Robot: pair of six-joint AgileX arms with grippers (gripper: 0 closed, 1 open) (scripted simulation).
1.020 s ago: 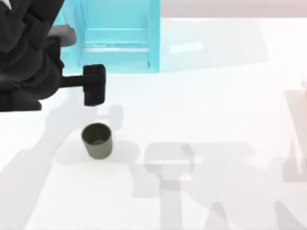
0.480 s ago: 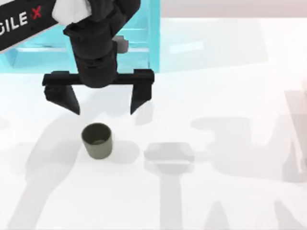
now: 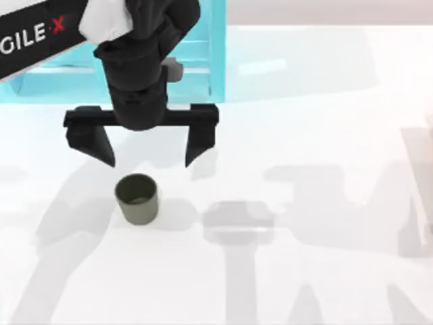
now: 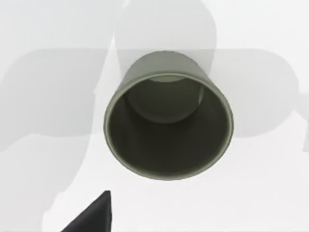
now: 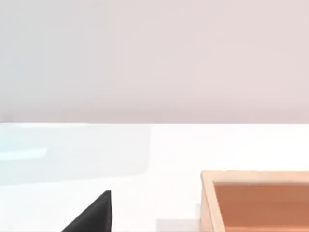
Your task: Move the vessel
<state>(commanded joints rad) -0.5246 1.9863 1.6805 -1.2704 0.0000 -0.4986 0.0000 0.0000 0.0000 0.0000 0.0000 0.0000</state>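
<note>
Top view, surroundings: I count one translucent cyan bin (image 3: 169, 61) at the far left of the white table (image 3: 325, 135), partly hidden behind my left arm; grey shadows of both arms lie across the tabletop
Top view, left gripper: my left gripper (image 3: 150, 154) hangs between the bin and the vessel, its two black wedge-shaped fingers spread wide and grasping nothing
Top view, vessel: one vessel (image 3: 137, 198), a small olive-grey matte cup with no handle, stands upright on the left half of the table, just nearer the camera than the fingertips and apart from them; nothing lies between them
Top view, shape: the cup is round and tapers slightly toward its base; its mouth is narrower than the spread of the fingers
Left wrist view, vessel: I look straight into the cup (image 4: 168, 116); thin rim, dull inner wall, flat round bottom, nothing inside
Left wrist view, finger: one black fingertip (image 4: 94, 215) shows at the edge, clear of the cup
Right wrist view, surroundings: one wooden box (image 5: 256, 200) with a plain tan rim sits on the white table (image 5: 145, 154), pale wall behind
Right wrist view, right gripper: one black fingertip (image 5: 94, 215) shows; I cannot tell the state of that hand
</note>
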